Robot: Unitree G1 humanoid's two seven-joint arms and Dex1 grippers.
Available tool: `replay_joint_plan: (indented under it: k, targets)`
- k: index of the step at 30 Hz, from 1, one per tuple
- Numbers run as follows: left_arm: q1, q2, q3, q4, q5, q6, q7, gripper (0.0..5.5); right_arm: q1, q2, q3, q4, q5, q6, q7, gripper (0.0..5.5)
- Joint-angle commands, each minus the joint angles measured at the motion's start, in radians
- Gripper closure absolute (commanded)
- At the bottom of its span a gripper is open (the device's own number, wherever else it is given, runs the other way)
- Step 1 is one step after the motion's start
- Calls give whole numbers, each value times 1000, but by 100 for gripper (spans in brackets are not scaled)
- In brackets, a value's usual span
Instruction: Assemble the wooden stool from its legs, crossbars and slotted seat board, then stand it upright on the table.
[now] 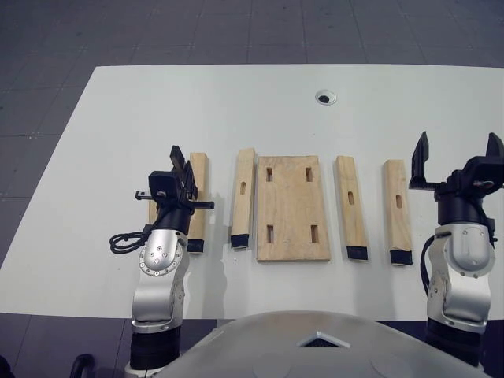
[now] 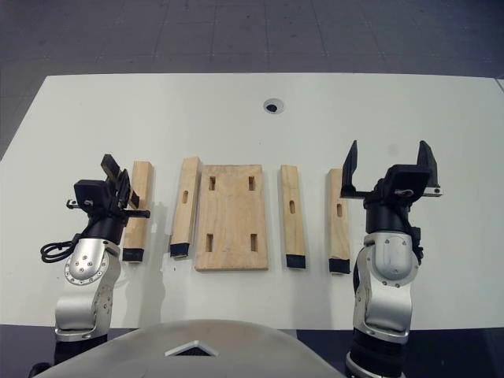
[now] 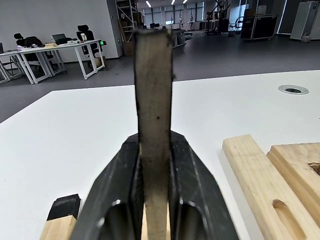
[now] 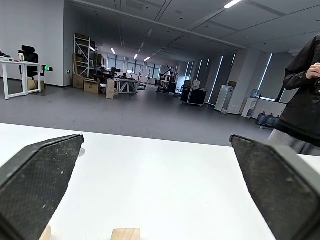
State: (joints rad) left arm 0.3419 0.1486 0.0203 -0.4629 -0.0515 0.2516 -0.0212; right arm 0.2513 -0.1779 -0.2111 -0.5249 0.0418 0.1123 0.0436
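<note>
Table [image 1: 118,118]: plain white, grey-rimmed grommet [image 1: 325,97] near far edge. Floor [image 1: 236,31]: dark grey tiles. Seat board [image 1: 293,209]: pale raw wood, light grain, four dark slots. Four legs [image 1: 201,169] [image 1: 242,209] [image 1: 351,216] [image 1: 398,224]: same pale wood, one dark slot each, black end caps [image 1: 357,252] toward near edge. Left gripper [image 1: 183,169] and right gripper [image 1: 457,153]: matte black. Wooden piece [image 3: 154,90] in the left one: dull grey-brown edge, speckled. Cable [image 1: 122,242]: black.

Both forearms are rounded silver-grey castings: left housing [image 1: 160,272], right housing [image 1: 461,272]. The left housing carries a round cap [image 1: 157,257] ringed with small screws, and a black cable [image 1: 124,241] loops just beside it. Beyond each housing sits a black two-finger unit: left gripper [image 1: 183,167], right gripper [image 1: 457,154]. The finger pads [image 4: 36,175] are dark grey and speckled.
</note>
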Motion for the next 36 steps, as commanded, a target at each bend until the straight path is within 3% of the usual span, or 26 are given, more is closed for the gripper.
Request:
replay_joint_plan:
  k: [1,16,29,36]
  targets:
    - [62,-21,8,106,-25,135,-8,508,-3,8,4,-33,-2,18,-4,10]
    - [62,-69,45,252,-3,160,57,508,-1,12,12,-56,-1,25,-3,10]
    - [79,-63,1,118,97,19,41,508,7,13,19,-56,-4,28,-5,10]
    - [69,-91,33,-2,74,-38,46,508,12,14,24,-54,-8,27,-6,10]
